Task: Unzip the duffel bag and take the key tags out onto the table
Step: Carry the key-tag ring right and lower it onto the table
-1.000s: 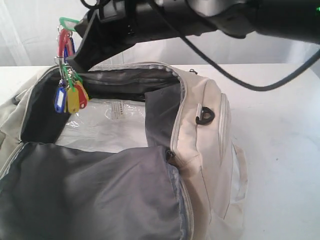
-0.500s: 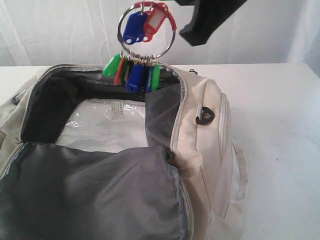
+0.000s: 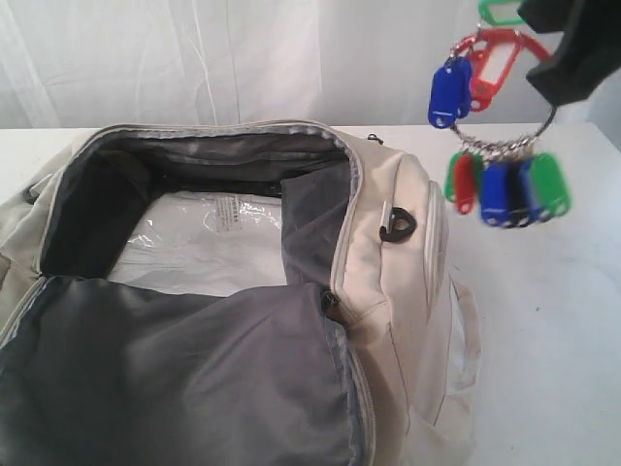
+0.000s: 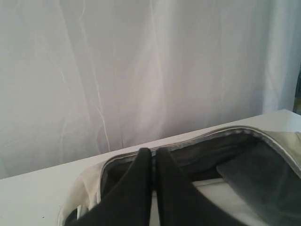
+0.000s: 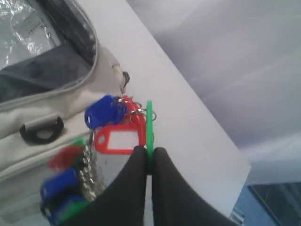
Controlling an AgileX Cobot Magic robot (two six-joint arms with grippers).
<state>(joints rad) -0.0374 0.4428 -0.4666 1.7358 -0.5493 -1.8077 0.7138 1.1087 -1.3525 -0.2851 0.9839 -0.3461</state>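
The duffel bag [image 3: 393,282] lies unzipped. The right gripper [image 5: 149,153] pinches a green tag [image 5: 149,122], the key tags [image 3: 497,165] dangling just below it, above the table [image 3: 553,320] beside the bag; setting them down remains. The left gripper [image 4: 153,157] is pressed together, empty.

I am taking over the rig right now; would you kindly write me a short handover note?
Right tool: shut on one green tag of the key tags, which hang in the air to the right of the duffel bag.
Left tool: shut, empty.
Done: bag unzipped and lying open; tags are out of it.
Left: lower the tags onto the table and release.
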